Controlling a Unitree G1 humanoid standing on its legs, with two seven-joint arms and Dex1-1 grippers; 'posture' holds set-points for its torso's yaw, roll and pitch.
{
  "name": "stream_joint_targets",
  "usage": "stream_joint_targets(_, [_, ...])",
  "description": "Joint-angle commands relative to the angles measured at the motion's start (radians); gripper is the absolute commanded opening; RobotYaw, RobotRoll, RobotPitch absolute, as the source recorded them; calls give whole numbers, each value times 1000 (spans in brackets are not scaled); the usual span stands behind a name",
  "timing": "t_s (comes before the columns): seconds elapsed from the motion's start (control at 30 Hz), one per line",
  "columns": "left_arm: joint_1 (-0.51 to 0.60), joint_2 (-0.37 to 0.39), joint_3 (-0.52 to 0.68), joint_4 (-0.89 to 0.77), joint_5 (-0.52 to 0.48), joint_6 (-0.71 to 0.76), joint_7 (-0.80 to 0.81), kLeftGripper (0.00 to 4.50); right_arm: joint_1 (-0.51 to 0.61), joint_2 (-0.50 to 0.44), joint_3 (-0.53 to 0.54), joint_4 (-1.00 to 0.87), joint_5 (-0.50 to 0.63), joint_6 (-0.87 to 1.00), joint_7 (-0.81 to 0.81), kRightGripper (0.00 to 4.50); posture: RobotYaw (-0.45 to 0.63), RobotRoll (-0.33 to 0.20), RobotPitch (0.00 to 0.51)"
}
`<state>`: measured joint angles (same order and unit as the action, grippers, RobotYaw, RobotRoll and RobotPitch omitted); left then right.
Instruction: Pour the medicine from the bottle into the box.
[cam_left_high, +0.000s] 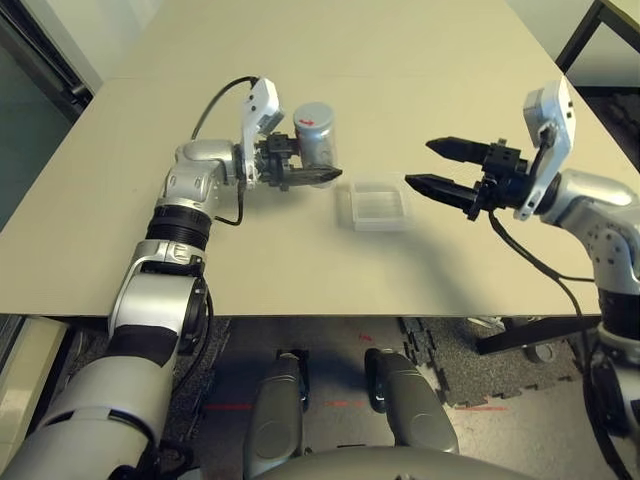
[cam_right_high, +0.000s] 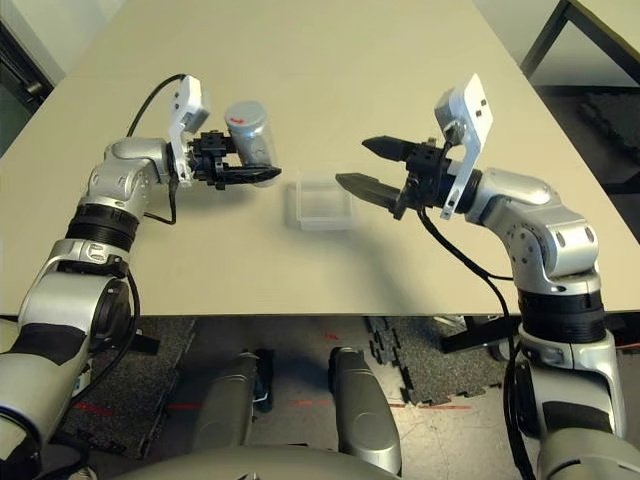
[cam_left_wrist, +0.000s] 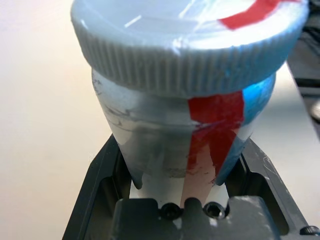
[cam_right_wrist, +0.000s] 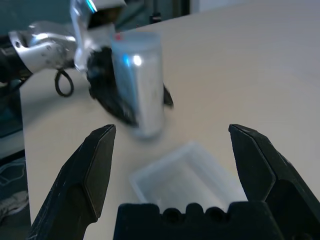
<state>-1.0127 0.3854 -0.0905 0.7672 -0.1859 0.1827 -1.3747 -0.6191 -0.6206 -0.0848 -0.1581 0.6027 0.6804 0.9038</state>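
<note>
My left gripper (cam_left_high: 310, 176) clamped bottle (cam_left_high: 318, 133) low on body, cap on, at 9 o'clock of box (cam_left_high: 378, 203); right gripper (cam_left_high: 432, 167) gaped at 3 o'clock. Bottle looked light, rigid, slick; cap rim best hold

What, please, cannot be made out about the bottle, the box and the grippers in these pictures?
- Contents of the bottle: cap on, wall opaque, every view.
- Bottle's base: hidden between the left gripper fingers, left wrist view.
- Whether the box holds anything: clear plastic, too small in the eye views, blurred in the right wrist view.
- Label wording: too close, left wrist view.

The right gripper is plainly open.
</note>
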Motion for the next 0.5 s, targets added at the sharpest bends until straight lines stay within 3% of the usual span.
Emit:
stream_joint_targets(0.03, [-27, -15, -26, 42, 21, -37, -30, 2722, -31, -5, 32, 7, 4, 11, 28, 4500, -64, 0, 170])
stream_joint_targets(0.5, [-103, -79, -67, 202, 92, -258, -52, 2722, -152, 64, 130, 85, -28, 13, 61, 4500, -66, 0, 177])
